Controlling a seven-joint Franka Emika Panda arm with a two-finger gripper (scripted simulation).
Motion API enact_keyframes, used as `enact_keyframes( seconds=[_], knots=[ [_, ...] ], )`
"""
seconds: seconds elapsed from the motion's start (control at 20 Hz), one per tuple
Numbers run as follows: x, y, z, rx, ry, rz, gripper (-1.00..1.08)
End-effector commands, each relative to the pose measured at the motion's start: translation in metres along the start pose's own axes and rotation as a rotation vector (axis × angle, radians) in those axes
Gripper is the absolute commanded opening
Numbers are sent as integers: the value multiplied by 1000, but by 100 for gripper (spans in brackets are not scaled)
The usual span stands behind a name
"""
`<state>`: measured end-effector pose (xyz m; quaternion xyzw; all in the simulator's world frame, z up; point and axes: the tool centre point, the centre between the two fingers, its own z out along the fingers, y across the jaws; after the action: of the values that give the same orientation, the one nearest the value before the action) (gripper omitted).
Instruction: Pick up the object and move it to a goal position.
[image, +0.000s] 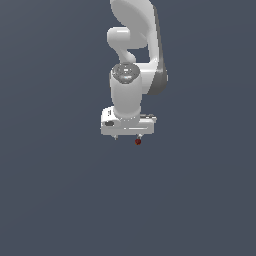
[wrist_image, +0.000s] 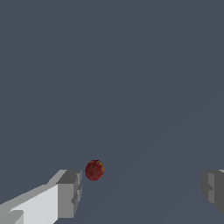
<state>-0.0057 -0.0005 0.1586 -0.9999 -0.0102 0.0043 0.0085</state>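
The object (image: 138, 142) is a tiny dark red roundish lump on the plain grey ground. In the exterior view it sits just below the white gripper's (image: 128, 136) fingertip on the exterior view's right. The gripper points down and is open wide and empty. In the wrist view the object (wrist_image: 94, 170) lies between the two grey fingertips, close beside one fingertip (wrist_image: 70, 192) and far from the other (wrist_image: 213, 187). The gripper (wrist_image: 142, 189) does not touch the object.
The white arm (image: 135, 45) rises behind the gripper toward the top of the exterior view. A uniform grey surface fills both views.
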Motion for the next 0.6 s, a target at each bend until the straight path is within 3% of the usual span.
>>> enact_keyframes(
  seconds=[0.0,0.55],
  knots=[
    [-2,-1,4,-3,-1,-44,100],
    [-15,-11,29,-17,-4,-349,100]
  ],
)
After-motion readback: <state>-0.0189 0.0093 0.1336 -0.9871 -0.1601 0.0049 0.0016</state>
